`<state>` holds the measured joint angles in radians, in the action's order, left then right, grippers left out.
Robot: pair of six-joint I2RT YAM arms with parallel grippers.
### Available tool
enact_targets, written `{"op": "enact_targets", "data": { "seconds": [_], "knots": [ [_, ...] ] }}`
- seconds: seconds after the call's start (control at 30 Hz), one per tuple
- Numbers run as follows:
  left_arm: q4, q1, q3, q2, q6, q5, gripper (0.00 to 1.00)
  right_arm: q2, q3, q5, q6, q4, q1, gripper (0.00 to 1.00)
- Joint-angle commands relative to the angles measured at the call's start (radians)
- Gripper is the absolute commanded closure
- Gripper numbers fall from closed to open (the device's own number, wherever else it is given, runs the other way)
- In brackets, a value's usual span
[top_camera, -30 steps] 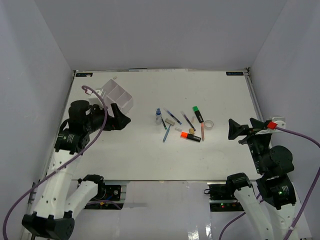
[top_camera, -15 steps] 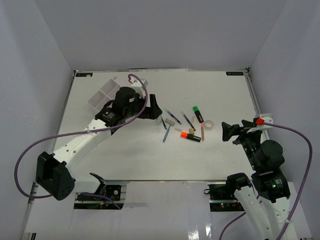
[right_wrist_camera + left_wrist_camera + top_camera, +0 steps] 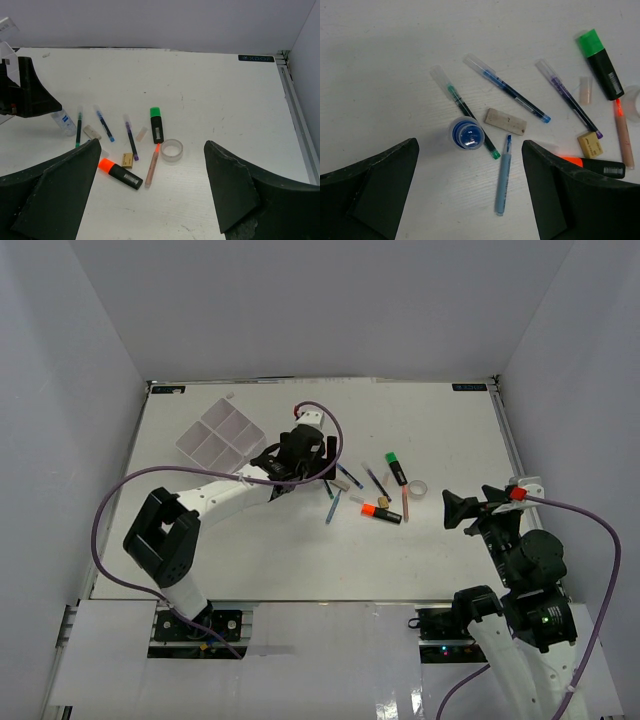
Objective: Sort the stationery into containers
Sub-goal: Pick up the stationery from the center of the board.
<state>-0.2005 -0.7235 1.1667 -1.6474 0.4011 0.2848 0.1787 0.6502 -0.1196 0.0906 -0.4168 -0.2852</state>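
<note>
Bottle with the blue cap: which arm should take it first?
Left. The left hand, open, hangs right over the bottle, a finger on each side. The right hand, also open, sits off beyond the tape.

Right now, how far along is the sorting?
Done: nothing; the tray looks empty in the top view. In hand: nothing held. The open left gripper hovers over the blue-capped bottle; the open right gripper sits off to the side. Left: everything on the table, including the bottle, thin pens, green highlighter, orange highlighter, erasers, pink pen and tape ring.
</note>
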Motion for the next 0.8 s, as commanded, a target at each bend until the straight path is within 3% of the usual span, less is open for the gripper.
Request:
{"op": "enact_targets", "data": {
  "seconds": [0.0,0.37,0.77],
  "knots": [
    [0.047,-0.007,0.042,-0.002,0.001,0.091,0.06,-0.019,-0.012,0.017,-0.014,0.047,-0.009,0.10],
    [0.113,-0.005,0.056,-0.074,-0.024,0.083,0.27,-0.035,-0.026,0.006,-0.019,0.046,-0.012,0.10],
    [0.113,-0.005,0.047,-0.092,-0.002,0.050,0.37,-0.065,-0.047,0.005,-0.017,0.053,-0.014,0.10]
  ]
}}
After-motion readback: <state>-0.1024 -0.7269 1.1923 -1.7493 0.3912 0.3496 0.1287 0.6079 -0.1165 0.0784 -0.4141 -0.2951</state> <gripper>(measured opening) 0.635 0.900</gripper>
